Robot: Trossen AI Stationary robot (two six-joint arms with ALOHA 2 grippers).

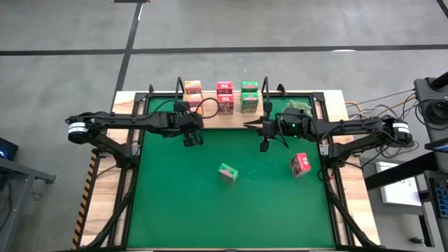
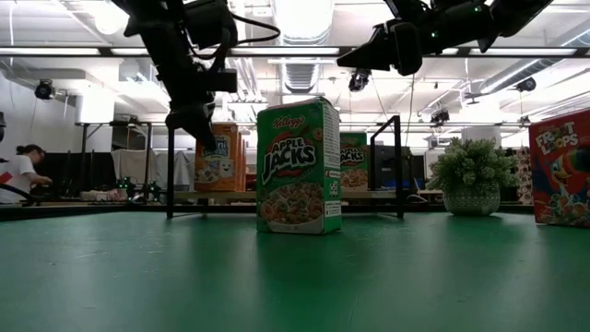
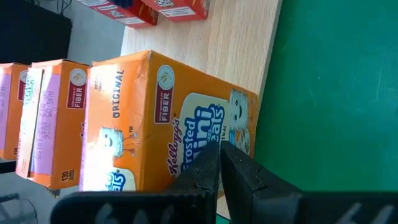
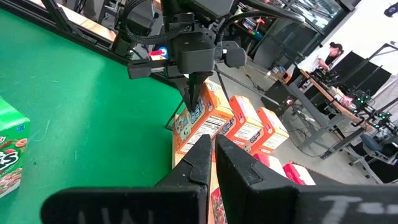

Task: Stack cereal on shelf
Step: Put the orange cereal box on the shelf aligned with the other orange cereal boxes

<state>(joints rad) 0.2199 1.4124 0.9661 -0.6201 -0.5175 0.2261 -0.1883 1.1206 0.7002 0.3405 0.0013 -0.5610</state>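
Note:
The shelf (image 1: pixel 224 119) is a light wooden board at the mat's far edge. On it stand orange cereal boxes (image 1: pixel 192 89), pink ones (image 1: pixel 224 96) and green ones (image 1: pixel 249 96). A green box (image 1: pixel 227 172) stands upright on the mat, with a pink box (image 1: pixel 299 164) to its right. My left gripper (image 3: pixel 221 155) is shut and slants down just in front of the nearest orange box (image 3: pixel 168 118). My right gripper (image 1: pixel 246 125) is shut on nothing. It is held level above the mat, right of the left gripper. My left gripper's shut fingertips (image 4: pixel 191 102) slant down from the near side at the printed front face (image 3: pixel 205 134) of the nearest orange box, which stands on the shelf board. I cannot tell whether they touch it.
A fuzzy plant ball (image 1: pixel 297 108) sits at the shelf's right end. Thin black wire uprights (image 2: pixel 171 166) (image 2: pixel 398 166) stand at the shelf's sides. A cable loops off the left wrist (image 1: pixel 206 108). Green mat lies bare toward the near edge (image 1: pixel 231 217). A person sits in the room beyond (image 2: pixel 23 171).

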